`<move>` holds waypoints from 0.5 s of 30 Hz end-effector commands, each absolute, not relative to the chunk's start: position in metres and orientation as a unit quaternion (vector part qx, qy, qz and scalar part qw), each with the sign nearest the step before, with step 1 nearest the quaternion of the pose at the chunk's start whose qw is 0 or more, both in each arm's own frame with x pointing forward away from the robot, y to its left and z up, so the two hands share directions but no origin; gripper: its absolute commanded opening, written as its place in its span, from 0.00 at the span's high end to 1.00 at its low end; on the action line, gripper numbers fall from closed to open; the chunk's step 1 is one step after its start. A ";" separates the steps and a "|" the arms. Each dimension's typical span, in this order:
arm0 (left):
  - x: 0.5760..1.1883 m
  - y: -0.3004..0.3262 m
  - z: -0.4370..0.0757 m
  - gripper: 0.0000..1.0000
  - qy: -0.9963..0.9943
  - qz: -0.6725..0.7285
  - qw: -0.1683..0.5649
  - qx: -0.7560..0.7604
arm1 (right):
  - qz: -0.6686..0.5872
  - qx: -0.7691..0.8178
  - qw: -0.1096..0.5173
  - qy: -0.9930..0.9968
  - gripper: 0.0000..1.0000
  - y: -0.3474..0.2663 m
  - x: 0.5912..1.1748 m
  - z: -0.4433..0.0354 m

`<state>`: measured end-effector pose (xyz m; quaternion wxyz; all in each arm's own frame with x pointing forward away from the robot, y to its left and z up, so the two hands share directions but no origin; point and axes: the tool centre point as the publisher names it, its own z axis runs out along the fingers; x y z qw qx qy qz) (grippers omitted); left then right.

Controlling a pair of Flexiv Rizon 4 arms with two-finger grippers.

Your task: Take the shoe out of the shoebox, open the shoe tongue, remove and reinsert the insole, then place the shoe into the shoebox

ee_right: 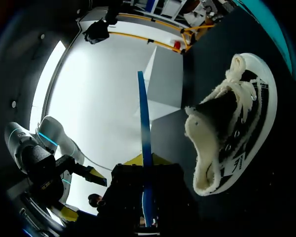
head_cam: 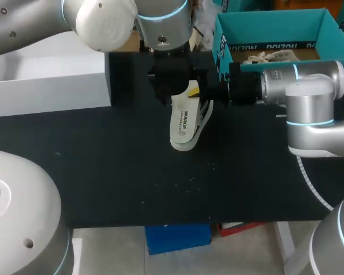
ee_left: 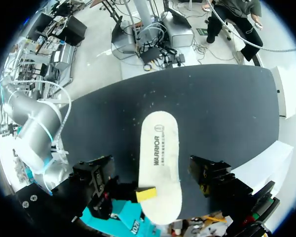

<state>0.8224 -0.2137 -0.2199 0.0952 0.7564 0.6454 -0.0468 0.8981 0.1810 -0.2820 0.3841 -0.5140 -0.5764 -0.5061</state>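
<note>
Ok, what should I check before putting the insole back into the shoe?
1. Insole fully out of shoe: ok.
2. Right gripper shut on insole: ok.
3. Left gripper open, not touching insole: ok.
4. Shoe opening faces right gripper: ok.
5. Shoe steadied by a gripper: not ok, it stands free on its sole.
6. Shoebox open on top: ok.

The tabletop (head_cam: 103, 172) here is matte black and pretty dark all over, with a scatter of tiny pale specks (head_cam: 180, 184) toward the front middle. There's a white curved hose from the robot's arm over its right side. A big plain white box (head_cam: 46, 86) sits at the back left, right on the surface. The light looks soft and even, with no hard shadows on the black.
</note>
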 end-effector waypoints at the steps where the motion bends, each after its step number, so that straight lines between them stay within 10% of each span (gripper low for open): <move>1: 0.791 -0.202 -0.225 0.00 0.649 -0.025 0.130 0.749 | -0.505 -0.514 0.384 -0.577 1.00 0.182 0.899 -0.282; 8: 0.773 -0.185 -0.230 0.00 0.661 -0.043 0.148 0.734 | -0.505 -0.514 0.384 -0.577 1.00 0.182 0.899 -0.282; 15: 0.773 -0.168 -0.225 0.00 0.615 -0.180 0.338 0.689 | -0.505 -0.514 0.384 -0.577 1.00 0.182 0.899 -0.282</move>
